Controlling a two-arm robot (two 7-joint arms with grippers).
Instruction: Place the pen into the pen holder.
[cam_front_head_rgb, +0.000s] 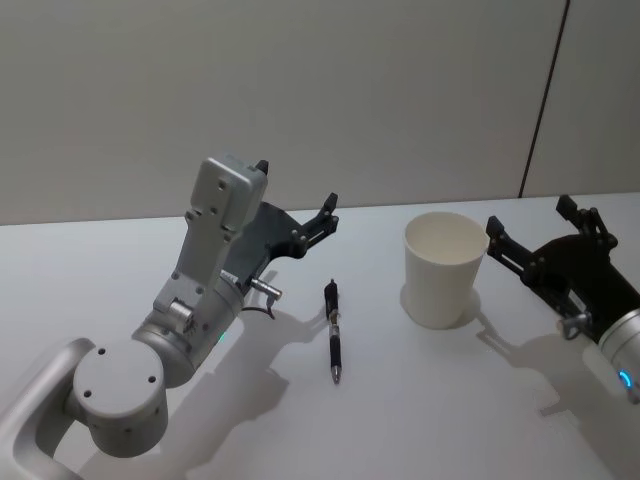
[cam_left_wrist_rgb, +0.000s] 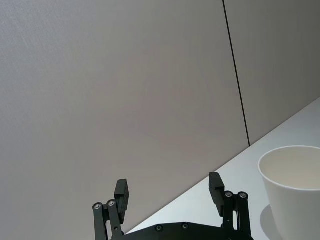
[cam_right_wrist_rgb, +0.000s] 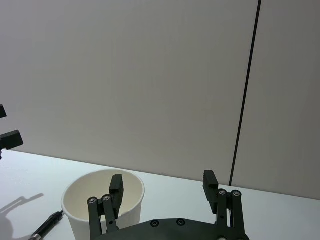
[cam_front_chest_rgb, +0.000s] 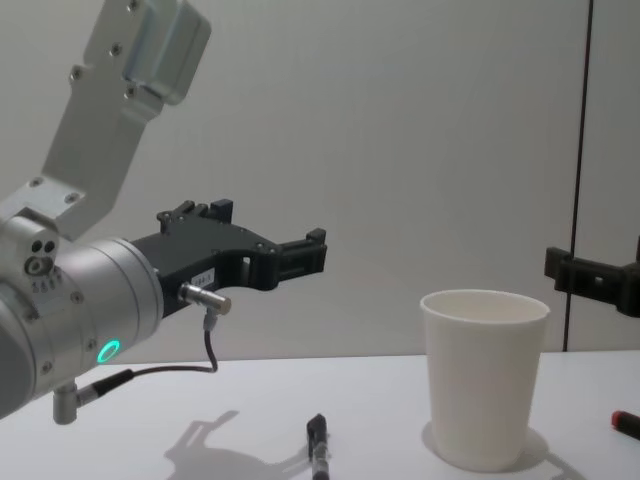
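The black pen lies flat on the white table, between the two arms. It also shows low in the chest view as the pen and in the right wrist view as the pen. The pen holder, a white paper cup, stands upright to the pen's right, seen too as the cup. My left gripper hangs open and empty above the table, left of and behind the pen. My right gripper is open and empty just right of the cup.
A grey wall rises right behind the table's far edge. A small red-tipped object lies on the table at the chest view's right edge. Bare table lies around the pen and in front of the cup.
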